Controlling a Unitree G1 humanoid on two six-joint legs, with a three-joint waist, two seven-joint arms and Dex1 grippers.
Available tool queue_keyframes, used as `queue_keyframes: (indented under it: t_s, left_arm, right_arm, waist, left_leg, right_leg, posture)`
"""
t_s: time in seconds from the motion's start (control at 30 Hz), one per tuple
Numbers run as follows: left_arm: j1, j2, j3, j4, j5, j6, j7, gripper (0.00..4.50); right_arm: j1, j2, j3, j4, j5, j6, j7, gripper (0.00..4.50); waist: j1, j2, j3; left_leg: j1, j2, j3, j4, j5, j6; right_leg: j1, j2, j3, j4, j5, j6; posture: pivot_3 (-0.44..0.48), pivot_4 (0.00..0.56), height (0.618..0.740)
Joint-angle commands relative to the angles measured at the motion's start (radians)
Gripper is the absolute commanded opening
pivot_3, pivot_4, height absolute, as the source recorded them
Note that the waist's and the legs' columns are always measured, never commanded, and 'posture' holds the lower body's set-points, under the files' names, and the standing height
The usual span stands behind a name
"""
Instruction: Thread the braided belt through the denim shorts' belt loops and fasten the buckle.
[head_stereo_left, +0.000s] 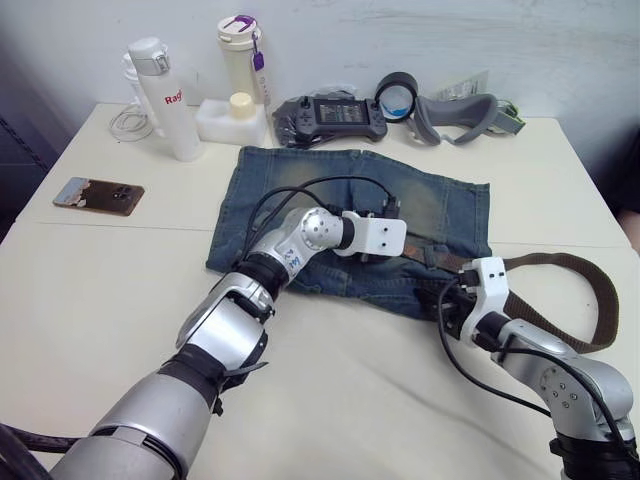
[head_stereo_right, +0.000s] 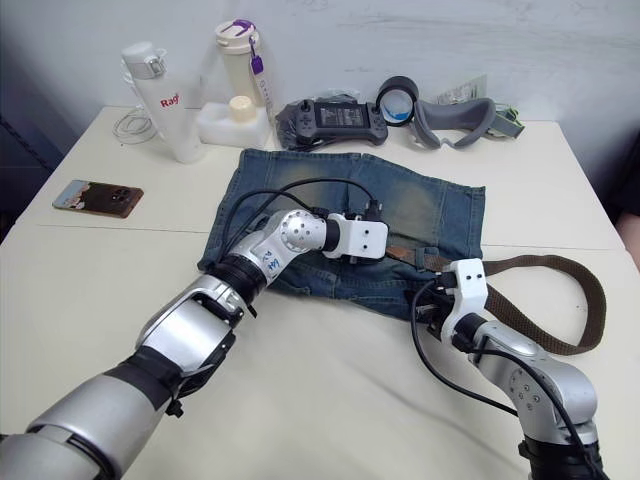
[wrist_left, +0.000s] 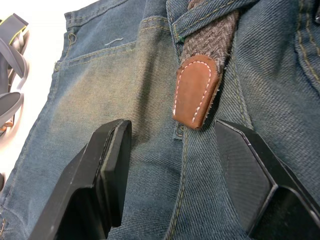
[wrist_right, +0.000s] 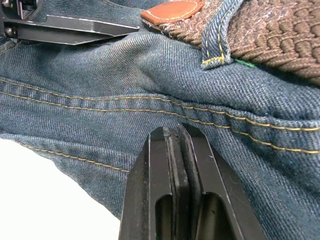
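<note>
The denim shorts (head_stereo_left: 300, 190) lie flat in the middle of the table. The braided belt (head_stereo_left: 590, 290) curves in a wide loop off to the right and runs back onto the waistband. Its tan leather tip (wrist_left: 196, 90) has come through one of the belt loops (wrist_left: 210, 15) and rests on the denim. My left gripper (wrist_left: 172, 132) hovers open just past that tip, one finger on each side of it. At the near edge of the shorts, by the waistband seam, my right gripper (wrist_right: 177, 131) is shut with its tips against the denim. The buckle is hidden.
Along the far edge stand a white bottle (head_stereo_left: 165, 95), a cream tumbler (head_stereo_left: 243, 55), a handheld game console (head_stereo_left: 330, 115), a tape roll (head_stereo_left: 397, 95) and a grey padded band (head_stereo_left: 455, 115). A phone (head_stereo_left: 98, 195) lies at the left.
</note>
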Motion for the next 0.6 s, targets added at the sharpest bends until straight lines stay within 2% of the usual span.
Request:
queue_keyframes:
  t_s: [0.03,0.13,0.2,0.23,0.27,0.37,0.47,0.6]
  left_arm:
    - [-0.009,-0.02,-0.019,0.023,0.026,-0.021,0.018,2.94]
    - [-0.002,-0.019,0.002,0.017,0.0,-0.026,-0.008,2.16]
    - [-0.006,-0.005,0.016,0.003,-0.014,-0.023,-0.031,1.4]
    - [-0.01,0.004,0.024,-0.008,-0.022,-0.018,-0.046,1.27]
    - [-0.016,0.015,0.033,-0.024,-0.031,-0.01,-0.063,0.78]
    - [-0.036,0.072,0.061,-0.157,-0.06,0.055,-0.147,0.06]
    - [-0.016,0.141,0.093,-0.392,-0.09,0.182,-0.272,0.01]
    - [0.033,0.209,0.103,-0.571,-0.084,0.297,-0.375,0.01]
  right_arm:
    - [0.023,0.006,-0.016,-0.001,-0.02,0.029,-0.026,0.0]
    - [0.024,0.008,-0.019,-0.004,-0.02,0.032,-0.029,0.0]
    - [0.024,0.009,-0.019,-0.001,-0.023,0.034,-0.029,0.0]
    - [0.023,0.01,-0.018,0.002,-0.024,0.034,-0.028,0.0]
    - [0.023,0.01,-0.017,0.005,-0.026,0.033,-0.028,0.0]
    - [0.006,0.017,-0.007,0.026,-0.033,0.034,-0.031,0.0]
    - [-0.024,0.022,0.016,0.052,-0.042,0.038,-0.024,0.0]
    - [-0.05,0.02,0.033,0.076,-0.051,0.038,-0.009,0.0]
  waist:
    - [0.0,0.0,0.0]
    - [0.0,0.0,0.0]
    - [0.0,0.0,0.0]
    - [0.0,0.0,0.0]
    - [0.0,0.0,0.0]
    - [-0.003,0.0,0.0]
    - [-0.003,0.0,0.0]
    - [-0.005,-0.001,0.0]
  left_leg:
    - [0.0,0.0,0.0,0.0,0.0,0.0]
    - [0.0,0.0,0.0,0.0,0.0,0.0]
    - [0.0,0.0,0.0,0.0,0.0,0.0]
    - [0.0,0.0,0.0,0.0,0.0,0.0]
    - [0.0,0.0,0.0,0.0,0.0,0.0]
    - [0.0,0.0,0.0,0.0,0.0,0.0]
    - [0.0,0.0,0.0,0.0,0.0,0.0]
    - [-0.001,0.0,0.001,0.0,0.0,0.0]
  right_leg:
    - [0.0,0.0,0.0,0.0,0.0,0.0]
    - [0.0,-0.001,-0.001,0.0,0.0,0.0]
    - [0.0,-0.001,-0.001,0.0,0.0,0.0]
    - [0.0,-0.001,-0.001,0.0,0.0,0.0]
    - [0.0,-0.001,-0.001,0.0,0.0,0.0]
    - [0.0,0.0,0.0,0.0,0.0,0.0]
    - [-0.001,0.0,0.0,0.0,0.0,0.0]
    - [-0.002,0.0,0.0,0.0,0.0,0.0]
  posture:
    - [0.0,0.15,0.731]
    - [0.0,0.15,0.731]
    - [0.0,0.15,0.731]
    - [0.0,0.15,0.731]
    - [0.0,0.15,0.731]
    - [0.0,0.15,0.731]
    - [0.0,0.15,0.731]
    - [0.0,0.15,0.731]
